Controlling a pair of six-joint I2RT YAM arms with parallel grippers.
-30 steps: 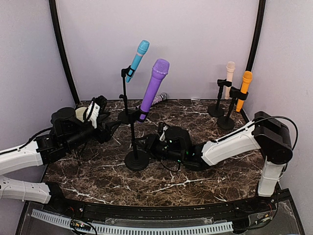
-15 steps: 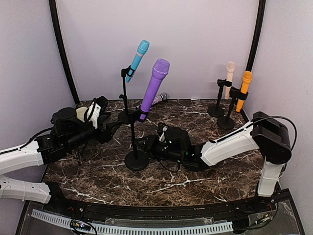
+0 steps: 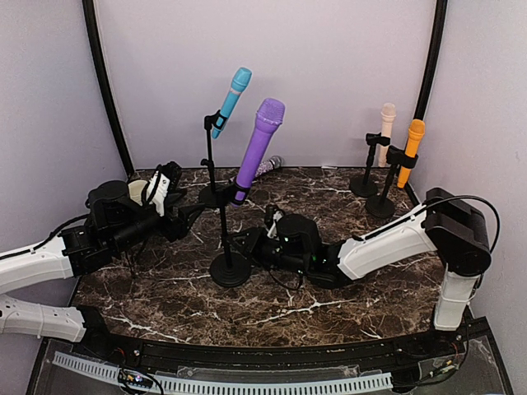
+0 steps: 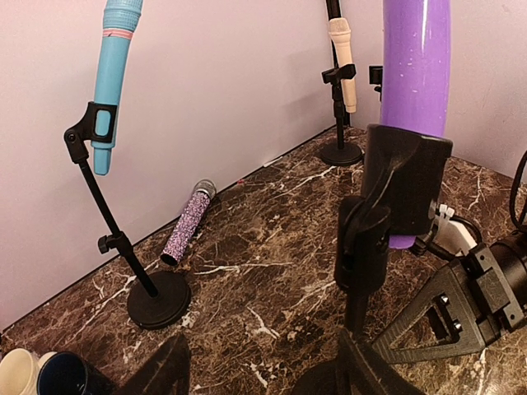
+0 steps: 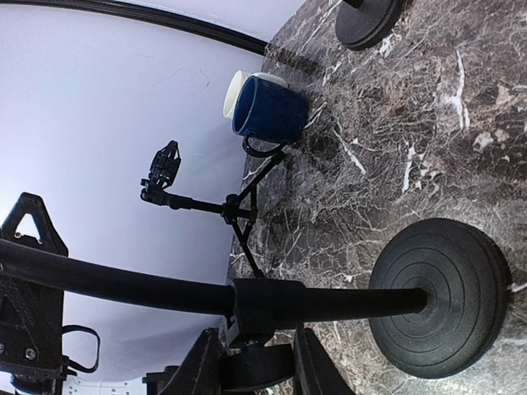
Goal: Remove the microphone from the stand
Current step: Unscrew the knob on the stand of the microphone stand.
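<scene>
The purple microphone [image 3: 259, 148] leans in the clip [image 4: 395, 197] of the middle stand [image 3: 222, 230], whose round base [image 3: 230, 270] sits on the marble table. My right gripper [image 3: 244, 241] lies low from the right, its fingers pressed on either side of the collar on the stand's pole [image 5: 329, 300], just above the base [image 5: 436, 296]; in the right wrist view the right gripper's fingers stand apart, with the collar's knob between them. My left gripper [image 3: 191, 212] stands open to the stand's left. In its wrist view the microphone [image 4: 416, 58] rises ahead of the left gripper [image 4: 263, 374].
Behind stands a blue microphone [image 3: 230, 100] on its stand, with a glittery microphone [image 4: 188, 224] lying by the wall. Cream [image 3: 386, 132] and orange [image 3: 410, 152] microphones stand at the back right. A blue mug [image 5: 268, 111] and a small tripod [image 5: 239, 210] sit at the left.
The right gripper has hardly changed. The left arm and the microphone have stayed put.
</scene>
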